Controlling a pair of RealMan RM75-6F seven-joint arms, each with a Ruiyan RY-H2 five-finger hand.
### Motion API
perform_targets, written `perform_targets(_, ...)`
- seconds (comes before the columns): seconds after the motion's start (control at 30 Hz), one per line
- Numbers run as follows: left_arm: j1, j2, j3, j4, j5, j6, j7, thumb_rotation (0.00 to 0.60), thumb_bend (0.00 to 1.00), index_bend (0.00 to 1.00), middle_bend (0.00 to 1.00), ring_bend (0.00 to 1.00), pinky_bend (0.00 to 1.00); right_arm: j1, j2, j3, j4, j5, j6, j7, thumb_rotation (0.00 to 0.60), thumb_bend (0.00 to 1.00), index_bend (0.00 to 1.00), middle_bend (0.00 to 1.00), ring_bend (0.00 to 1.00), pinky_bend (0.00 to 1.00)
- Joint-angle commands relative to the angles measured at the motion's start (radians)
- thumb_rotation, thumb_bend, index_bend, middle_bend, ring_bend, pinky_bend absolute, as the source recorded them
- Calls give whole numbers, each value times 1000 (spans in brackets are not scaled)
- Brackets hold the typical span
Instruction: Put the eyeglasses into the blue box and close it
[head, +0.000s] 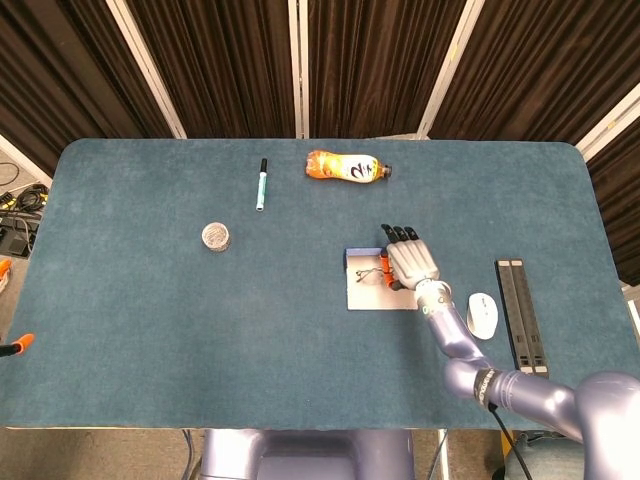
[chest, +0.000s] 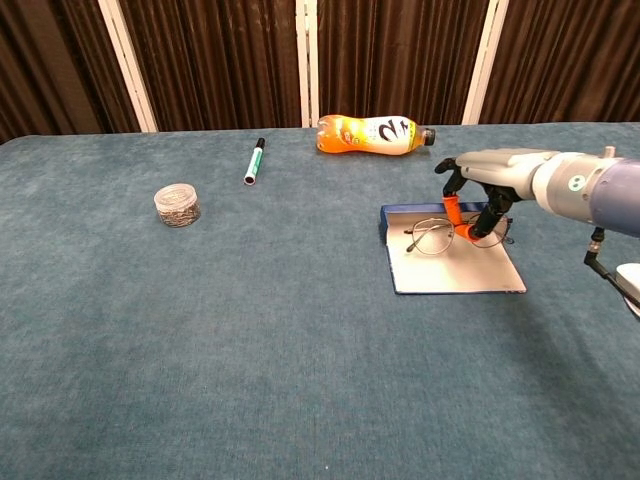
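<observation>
Two views cover one table (head: 150, 330) topped with teal felt, dark pleated curtains with pale strips behind its far edge.

From the head view, an orange bottle (head: 345, 166) and a marker (head: 261, 184) lie near the far edge, a small round tin (head: 216, 236) left of centre, and a white mouse (head: 482, 314) beside a black bar (head: 522, 319) near the right edge. Right of centre, the right hand (head: 410, 265) covers the far right part of the open blue box (head: 372, 296), the eyeglasses (head: 372, 274) just left of its fingers.

From the chest view, the right hand (chest: 487, 190) pinches the eyeglasses (chest: 432, 237) near their middle; they hang over the box's (chest: 455, 272) white inside, near its far wall. Whether they touch it is unclear.
</observation>
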Motion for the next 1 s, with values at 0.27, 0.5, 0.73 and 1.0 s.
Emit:
perform_targets(0.27, -7, -6, -2, 7, -16, -15, 8, 600, 0, 0, 0, 0, 0, 20, -55, 11, 73, -16, -15, 30, 600, 377, 621, 0, 0, 0)
perform_targets(0.5, -8, -5, -2, 7, -19, -17, 6, 600, 0, 0, 0, 0, 0, 27, -72, 19, 101, -12, -8, 23, 600, 375, 606, 0, 0, 0)
perform_targets(0.73, -7, -1, -1, 4, -16, -14, 1, 600, 0, 0, 0, 0, 0, 23, -66, 27, 113, 6, 18, 1, 600, 213, 227, 0, 0, 0)
perform_targets(1.0, -6, 3, 2, 1, -7, -11, -7, 600, 0, 0, 0, 0, 0, -5, -37, 34, 34, -65, 114, 14, 600, 108, 0, 0, 0, 0)
